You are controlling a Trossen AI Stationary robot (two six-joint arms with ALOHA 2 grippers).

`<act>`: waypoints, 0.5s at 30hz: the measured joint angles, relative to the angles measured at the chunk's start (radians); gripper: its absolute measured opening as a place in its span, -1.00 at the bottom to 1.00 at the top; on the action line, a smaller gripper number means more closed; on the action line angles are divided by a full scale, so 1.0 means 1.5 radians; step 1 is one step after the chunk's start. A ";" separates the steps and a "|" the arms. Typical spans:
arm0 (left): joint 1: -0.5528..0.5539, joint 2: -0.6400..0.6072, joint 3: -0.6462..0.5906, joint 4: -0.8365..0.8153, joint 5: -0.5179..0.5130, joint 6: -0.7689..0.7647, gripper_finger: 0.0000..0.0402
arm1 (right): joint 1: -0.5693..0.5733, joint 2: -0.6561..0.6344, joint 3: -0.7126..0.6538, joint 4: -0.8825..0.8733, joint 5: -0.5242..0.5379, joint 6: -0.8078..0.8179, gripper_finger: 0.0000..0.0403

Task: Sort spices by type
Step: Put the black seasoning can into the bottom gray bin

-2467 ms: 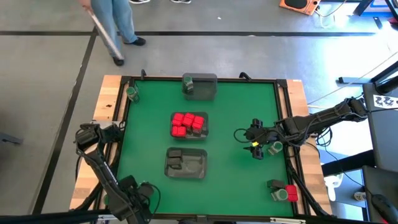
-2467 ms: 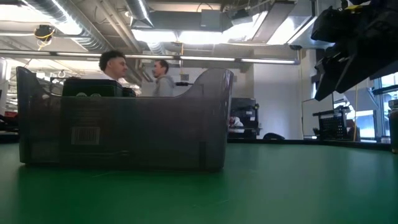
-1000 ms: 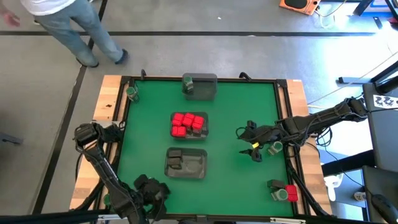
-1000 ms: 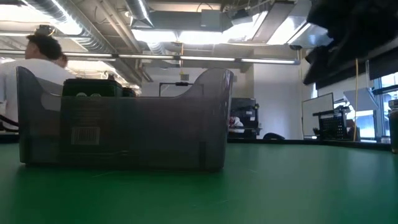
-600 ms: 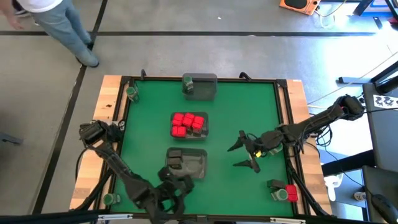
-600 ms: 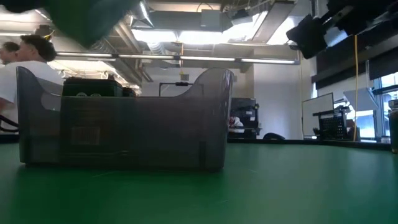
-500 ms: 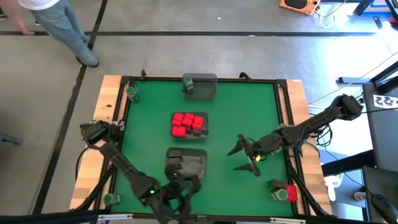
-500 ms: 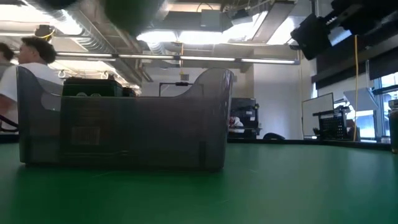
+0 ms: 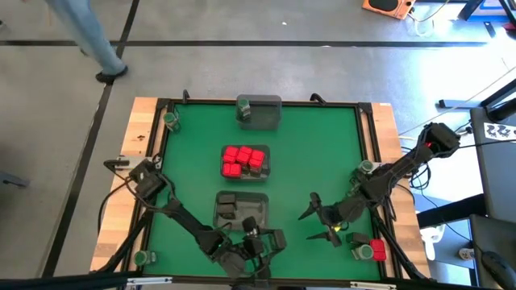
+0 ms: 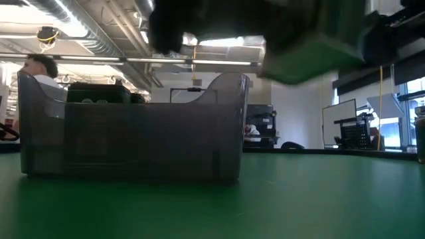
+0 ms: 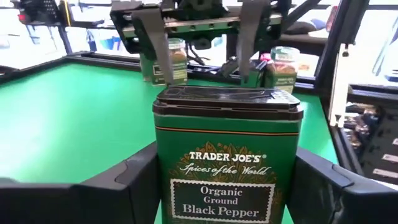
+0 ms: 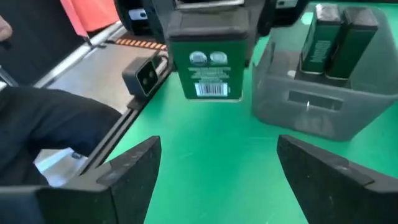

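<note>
The left gripper [image 9: 260, 243] is pinching a dark green black pepper tin [image 11: 227, 155] by its sides, holding it upright above the near edge of the green table [image 9: 193, 169], just beside the near tray [image 9: 265, 211]. The right gripper [image 9: 321, 219] is hovering nearby to the right, fingers spread wide and holding nothing.

We are judging the sort as well along but not finished. The near tray is holding dark tins [image 12: 336, 37] (at least two, by the right wrist view), and the tin in hand most likely belongs with them. The middle tray [image 9: 265, 171] is holding the red boxes [image 9: 242, 159], packed together. The far tray [image 9: 272, 113] is showing only one green-lidded jar [image 9: 244, 111].

Left to gather, as we are reading it: a dark block [image 9: 355, 239], a red box [image 9: 377, 250] and a jar [image 9: 364, 253] clustered at the near right corner, plus loose jars at the right edge [image 9: 367, 167], the far left corner [image 9: 169, 119] and the near left corner [image 9: 141, 258].
</note>
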 joint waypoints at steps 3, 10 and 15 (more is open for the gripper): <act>0.010 0.034 0.000 0.061 0.030 0.032 0.29 | 0.017 0.033 0.000 0.029 0.042 0.000 0.58; 0.028 0.069 0.001 0.080 0.077 0.024 0.29 | 0.018 0.140 0.000 0.134 0.057 -0.003 0.58; 0.032 0.072 0.001 0.074 0.089 0.026 0.29 | 0.018 0.188 0.003 0.216 0.101 -0.006 0.58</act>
